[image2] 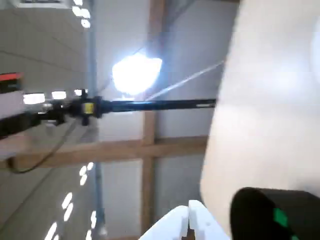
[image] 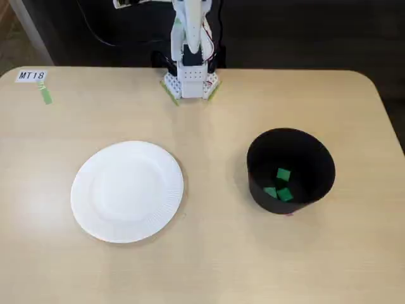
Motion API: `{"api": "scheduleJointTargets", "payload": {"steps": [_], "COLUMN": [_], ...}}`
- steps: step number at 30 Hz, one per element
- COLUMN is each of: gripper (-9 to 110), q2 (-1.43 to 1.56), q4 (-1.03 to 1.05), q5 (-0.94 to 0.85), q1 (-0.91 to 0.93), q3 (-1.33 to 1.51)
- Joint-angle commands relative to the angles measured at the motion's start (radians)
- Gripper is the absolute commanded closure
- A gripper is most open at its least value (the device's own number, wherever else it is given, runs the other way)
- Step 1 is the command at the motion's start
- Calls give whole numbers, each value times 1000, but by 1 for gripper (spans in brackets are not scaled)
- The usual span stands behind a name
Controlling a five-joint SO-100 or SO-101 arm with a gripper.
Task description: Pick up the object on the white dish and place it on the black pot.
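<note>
Since nothing lies on the white paper plate (image: 126, 191), task to be judged essentially finished.

- Green cubes — three, small, bright, all resting on the floor of the black pot (image: 290, 170) in the fixed view: one upper (image: 283, 174), one lower left (image: 270, 192), one lower right (image: 285, 194). Lower two close together, possibly touching; upper one just apart. Not possible to say which of the three counts as the object named in the task. In the wrist view, only a green patch (image2: 280, 218) visible inside the pot's dark mouth (image2: 260, 210).
- Plate — round, ribbed rim, bare across its whole face, left of centre on the table; well apart from the pot.
- Pot — matte black, straight-walled, upright, right of centre on the tan table (image: 215, 266).
- Arm (image: 191, 38) — white, folded back at the far table edge over its base (image: 190, 82), well clear of both plate and pot.
- Gripper (image2: 192, 220) — only white tips seen at the bottom edge of the blurred wrist view, standing close together with a thin gap; nothing held between them as far as shown, though true jaw state cannot be told with certainty.
- Paper label reading "MT18" (image: 31, 75) at the far left corner, a green strip (image: 46, 95) just below.

Remaining work, by judgement: none apparent — no piece left to carry.
</note>
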Motion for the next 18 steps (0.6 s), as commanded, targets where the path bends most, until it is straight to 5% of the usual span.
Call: {"api": "scheduleJointTargets", "payload": {"steps": [1,18], "gripper": [102,102], "q2": [52,393], "q4": [-60,-114], "q5": [-31,-31], "q1": [15,67], "q3": [130,644]}}
